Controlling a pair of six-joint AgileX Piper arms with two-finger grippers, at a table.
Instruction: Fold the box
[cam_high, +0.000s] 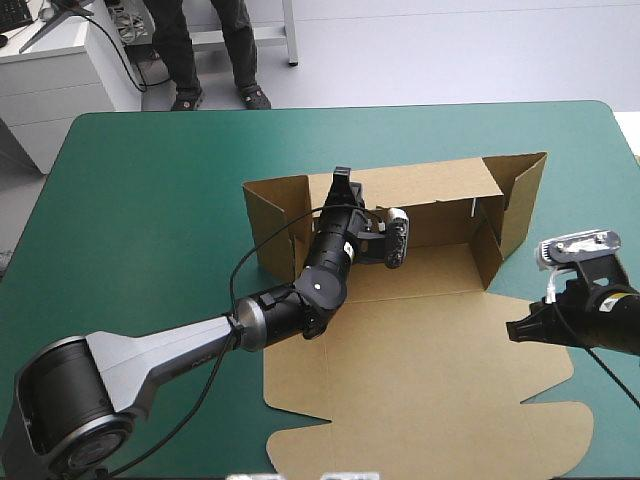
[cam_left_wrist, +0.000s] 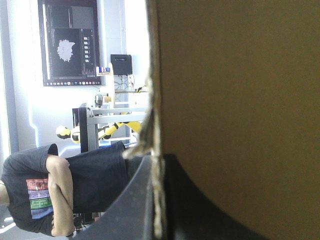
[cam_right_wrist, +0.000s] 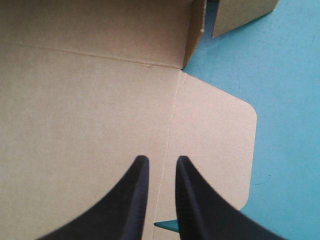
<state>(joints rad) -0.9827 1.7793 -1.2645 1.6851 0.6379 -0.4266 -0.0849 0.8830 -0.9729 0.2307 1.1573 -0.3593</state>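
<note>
The brown box (cam_high: 420, 370) lies mid-table, its back wall (cam_high: 430, 185) and side walls raised and its lid flat toward the front edge. My left gripper (cam_high: 340, 182) reaches over the tray floor to the back wall's top edge. In the left wrist view the board's edge (cam_left_wrist: 154, 115) runs between the black fingers (cam_left_wrist: 125, 210), so the left gripper (cam_left_wrist: 159, 165) is shut on it. My right gripper (cam_high: 515, 328) hovers over the lid's right side. In the right wrist view the right gripper (cam_right_wrist: 162, 161) shows a narrow gap, nothing held, above the crease beside the lid's rounded side flap (cam_right_wrist: 215, 135).
The right side wall (cam_high: 522, 200) leans outward past the tray's corner. Bare teal-green cover (cam_high: 150, 200) stretches left of the box and along the far edge. The table's right edge (cam_high: 630, 170) lies close behind the right arm.
</note>
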